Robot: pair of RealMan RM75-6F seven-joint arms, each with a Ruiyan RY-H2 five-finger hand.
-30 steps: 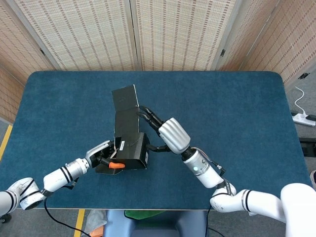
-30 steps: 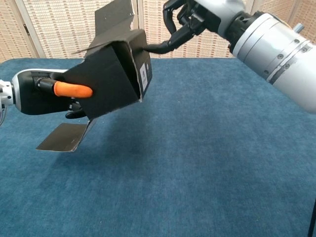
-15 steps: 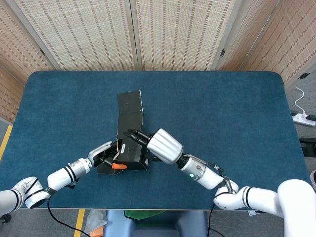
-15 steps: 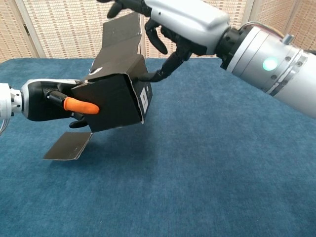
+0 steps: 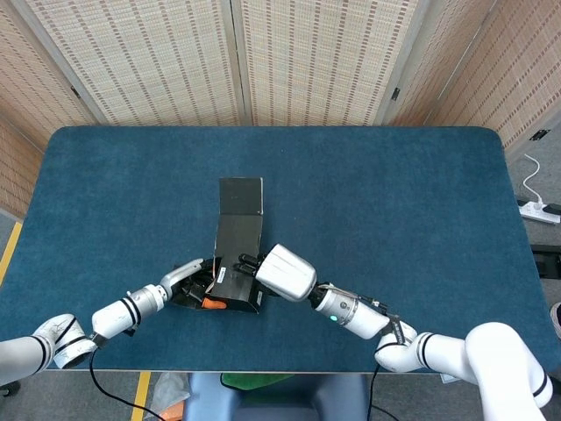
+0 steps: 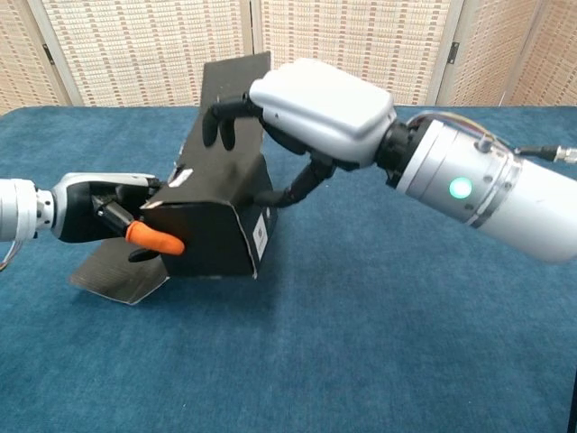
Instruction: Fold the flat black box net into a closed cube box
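The black box [image 5: 238,263] [image 6: 212,234] is partly folded, a cube body with a long lid flap [image 5: 241,196] [image 6: 233,83] sticking out on the far side. Another flap [image 6: 115,278] hangs in the air below its left edge. My left hand [image 5: 188,283] [image 6: 95,209] grips the box's left side, its orange fingertip [image 6: 155,238] pressed on the near face. My right hand [image 5: 282,271] [image 6: 317,106] reaches over the top, fingers curled above the upper panel and thumb against the right wall with the white label [image 6: 260,236].
The blue cloth table [image 5: 394,202] [image 6: 379,343] carries nothing. Woven screens stand behind the table's far edge. A power strip [image 5: 542,210] lies on the floor at the right.
The box has come down but is still held above the table. My right hand slid nearer and lower, closing over the box top. The lid flap swung lower and to the right.
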